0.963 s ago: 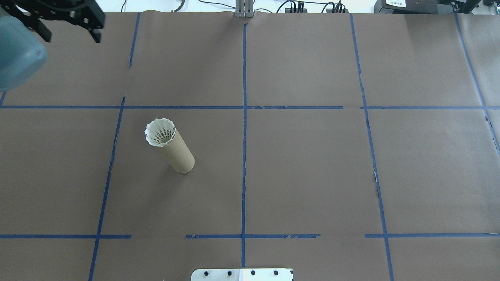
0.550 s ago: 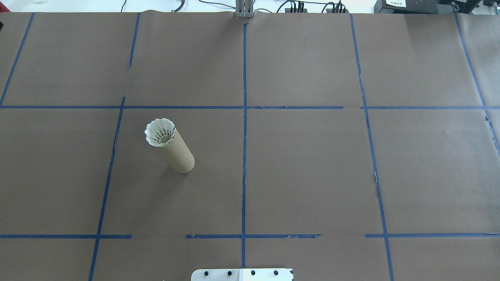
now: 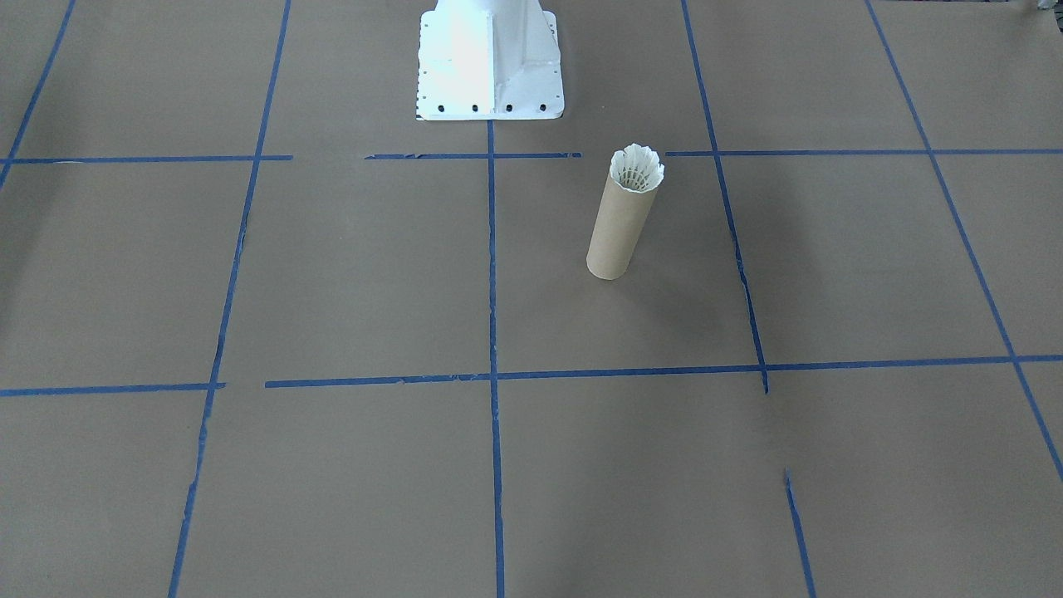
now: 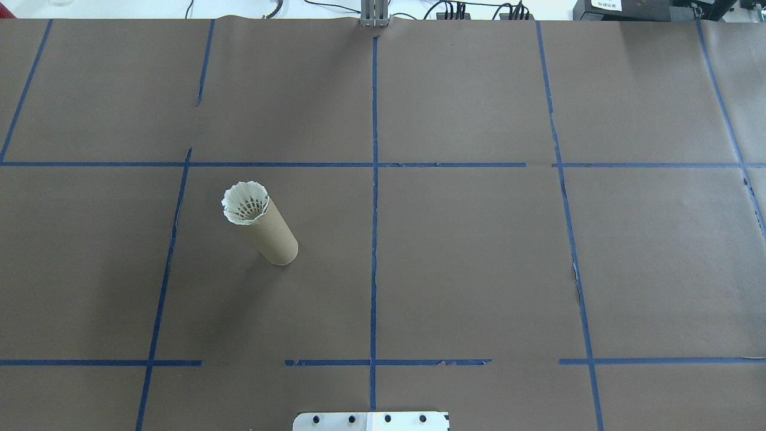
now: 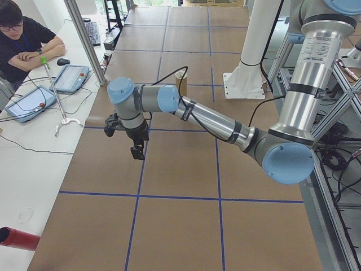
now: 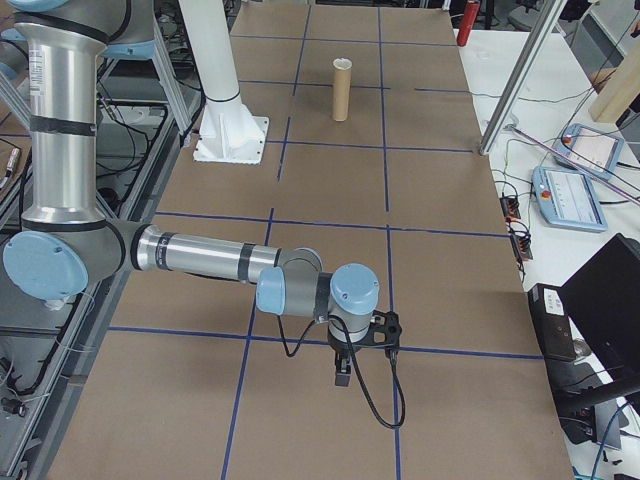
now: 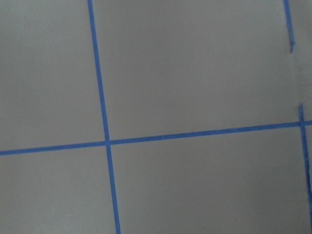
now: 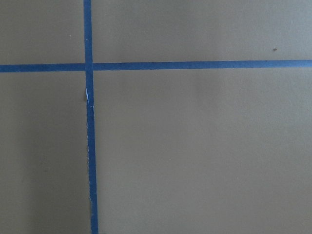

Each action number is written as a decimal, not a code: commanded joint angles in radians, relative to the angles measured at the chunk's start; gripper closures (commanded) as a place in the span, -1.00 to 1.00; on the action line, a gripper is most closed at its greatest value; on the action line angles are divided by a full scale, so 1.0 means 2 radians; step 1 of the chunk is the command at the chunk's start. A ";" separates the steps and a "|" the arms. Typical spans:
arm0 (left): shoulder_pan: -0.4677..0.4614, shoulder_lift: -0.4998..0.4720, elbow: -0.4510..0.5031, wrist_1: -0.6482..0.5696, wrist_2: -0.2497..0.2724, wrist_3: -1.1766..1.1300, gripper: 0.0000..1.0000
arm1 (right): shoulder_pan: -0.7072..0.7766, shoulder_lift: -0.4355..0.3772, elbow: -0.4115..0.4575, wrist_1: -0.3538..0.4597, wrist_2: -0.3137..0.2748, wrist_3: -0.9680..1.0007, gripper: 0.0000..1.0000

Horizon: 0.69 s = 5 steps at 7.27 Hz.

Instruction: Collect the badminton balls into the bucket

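The bucket (image 4: 276, 236), a brown cardboard tube, stands upright left of the table's middle, also visible as the bucket (image 3: 614, 232). A white feather shuttlecock (image 4: 245, 203) sits in its mouth with the skirt sticking out, seen too as the shuttlecock (image 3: 637, 169); its cork tip is hidden inside. My left gripper (image 5: 135, 148) hangs over the table's left end, far from the tube. Over the right end hangs my right gripper (image 6: 341, 376). Both show only in the side views, so I cannot tell whether they are open or shut.
Brown paper with a blue tape grid covers the table (image 4: 467, 257). The white robot base (image 3: 488, 58) stands at the near edge. A person sits at a side bench with tablets (image 5: 34, 101). A red cylinder (image 5: 17, 238) lies off the table's left end.
The left gripper was in the overhead view's top left corner a second ago and has moved out of that view. Tube and shuttlecock have not moved.
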 commanded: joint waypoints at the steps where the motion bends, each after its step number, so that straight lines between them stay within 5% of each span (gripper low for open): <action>1: -0.001 0.032 0.027 -0.028 -0.006 0.004 -1.00 | 0.000 0.000 0.000 0.000 0.000 0.000 -1.00; 5: -0.001 0.103 0.030 -0.155 -0.006 0.003 -1.00 | 0.000 0.000 0.000 0.000 0.000 0.000 -1.00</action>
